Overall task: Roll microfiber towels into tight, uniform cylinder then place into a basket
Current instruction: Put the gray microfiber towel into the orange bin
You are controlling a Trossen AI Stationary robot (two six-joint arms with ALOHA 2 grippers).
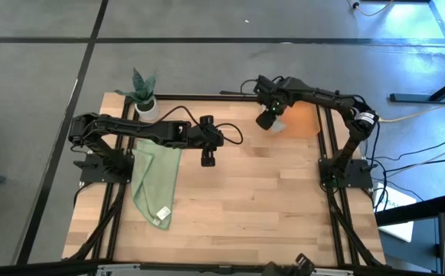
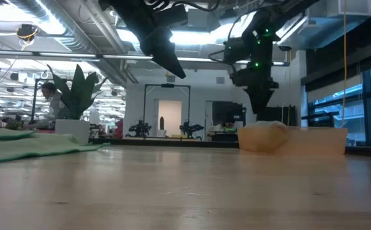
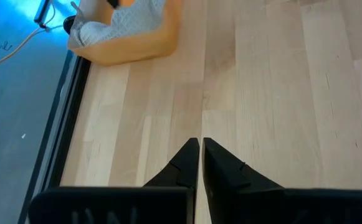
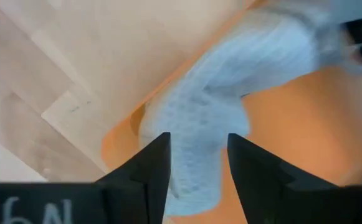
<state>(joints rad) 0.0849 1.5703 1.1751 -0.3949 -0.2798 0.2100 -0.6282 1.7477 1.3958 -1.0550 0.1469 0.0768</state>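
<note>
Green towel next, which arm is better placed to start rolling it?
Left. The left gripper hangs shut just beside the green towel, while the right gripper is across the table, open over the grey towel.

A light wooden table (image 1: 237, 192) fills the middle of the high view. On it, at the upper left corner, stands a small white plant pot (image 1: 145, 106) — below it the green towel (image 1: 155, 180) lies spread along the left side. The orange basket (image 1: 302, 121) sits at the upper right.
</note>
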